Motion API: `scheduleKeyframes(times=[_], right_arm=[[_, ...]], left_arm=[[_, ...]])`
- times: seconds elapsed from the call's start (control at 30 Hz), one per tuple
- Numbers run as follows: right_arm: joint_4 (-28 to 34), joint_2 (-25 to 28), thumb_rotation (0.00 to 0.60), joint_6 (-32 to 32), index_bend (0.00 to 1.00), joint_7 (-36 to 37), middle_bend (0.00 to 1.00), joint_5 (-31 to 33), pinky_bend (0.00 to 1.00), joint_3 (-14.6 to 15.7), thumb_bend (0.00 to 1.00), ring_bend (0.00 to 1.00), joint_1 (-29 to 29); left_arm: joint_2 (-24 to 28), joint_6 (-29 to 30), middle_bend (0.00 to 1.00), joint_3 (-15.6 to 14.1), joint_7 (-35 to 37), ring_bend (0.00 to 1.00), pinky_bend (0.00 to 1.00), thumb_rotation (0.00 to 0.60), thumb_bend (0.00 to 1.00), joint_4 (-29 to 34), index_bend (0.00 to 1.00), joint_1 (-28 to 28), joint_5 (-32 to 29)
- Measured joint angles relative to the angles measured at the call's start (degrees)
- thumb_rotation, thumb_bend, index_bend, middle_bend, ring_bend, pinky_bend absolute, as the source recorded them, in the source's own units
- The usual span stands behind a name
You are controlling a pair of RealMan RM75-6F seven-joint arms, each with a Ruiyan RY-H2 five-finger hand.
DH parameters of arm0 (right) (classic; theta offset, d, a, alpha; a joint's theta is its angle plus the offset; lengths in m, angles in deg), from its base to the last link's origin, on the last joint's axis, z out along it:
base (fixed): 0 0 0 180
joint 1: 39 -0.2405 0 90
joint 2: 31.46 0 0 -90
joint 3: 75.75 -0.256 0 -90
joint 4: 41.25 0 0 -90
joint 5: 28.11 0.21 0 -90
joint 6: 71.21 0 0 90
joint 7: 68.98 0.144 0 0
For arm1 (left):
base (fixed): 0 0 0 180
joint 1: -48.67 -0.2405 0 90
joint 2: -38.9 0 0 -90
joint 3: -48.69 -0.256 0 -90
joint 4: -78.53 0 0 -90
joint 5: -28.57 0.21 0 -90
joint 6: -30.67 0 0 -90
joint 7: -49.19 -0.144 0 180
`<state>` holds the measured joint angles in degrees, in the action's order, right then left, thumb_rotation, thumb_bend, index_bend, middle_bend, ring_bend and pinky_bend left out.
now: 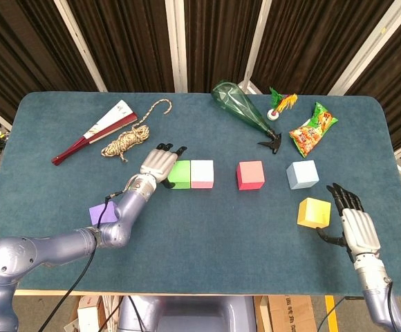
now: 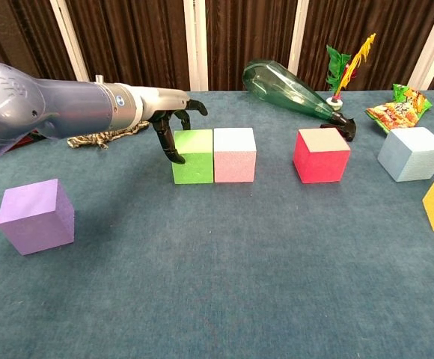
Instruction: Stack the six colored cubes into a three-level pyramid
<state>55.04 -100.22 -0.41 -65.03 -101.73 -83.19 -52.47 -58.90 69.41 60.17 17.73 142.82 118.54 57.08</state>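
Observation:
The green cube (image 1: 180,173) and the pink cube (image 1: 202,173) stand side by side, touching, at mid-table. My left hand (image 1: 157,162) is at the green cube's left face, its dark fingers (image 2: 173,134) spread and curled down against that side, holding nothing. To the right stand the red cube (image 1: 250,175) and the light blue cube (image 1: 302,174), each alone. The yellow cube (image 1: 314,211) sits nearer the front right, with my right hand (image 1: 356,225) open just to its right. The purple cube (image 2: 36,215) rests at the front left, partly hidden by my left arm in the head view.
Along the back lie a folded fan (image 1: 93,131), a coil of rope (image 1: 128,140), a green glass bottle (image 1: 242,109) on its side, a feather shuttlecock (image 1: 280,107) and a snack bag (image 1: 313,129). The blue table's front edge (image 1: 207,289) runs below both arms.

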Motion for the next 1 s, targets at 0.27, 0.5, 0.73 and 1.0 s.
scheduleKeyframes(times=[0.27,0.5,0.73,1.0], right_arm=[[0.00,0.07,0.600,0.00,0.00,0.15,0.00,0.09,0.00,-0.05,0.29,0.00,0.02],[0.06,0.09,0.600,0.10,0.00,0.20,0.00,0.32,0.00,-0.13,0.29,0.00,0.11],[0.27,0.10,0.600,0.35,0.00,-0.02,0.00,0.11,0.00,-0.02,0.29,0.00,0.21],[0.32,0.04,0.600,0.69,0.00,-0.04,0.00,-0.06,0.00,-0.03,0.29,0.00,0.34]], left_arm=[[-0.98,0.45,0.32,0.29,0.49,0.07,0.09,0.600,0.28,-0.56,0.02,0.44,0.33],[-0.27,0.29,0.07,-0.15,0.10,0.03,0.06,0.600,0.10,-0.14,0.00,0.42,-0.45],[1.60,2.36,0.00,-0.53,-1.00,0.00,0.04,0.600,0.07,1.98,0.00,0.17,-2.23],[5.18,4.89,0.00,-1.49,-3.34,0.00,0.03,0.600,0.07,6.69,0.00,-0.51,-4.64]])
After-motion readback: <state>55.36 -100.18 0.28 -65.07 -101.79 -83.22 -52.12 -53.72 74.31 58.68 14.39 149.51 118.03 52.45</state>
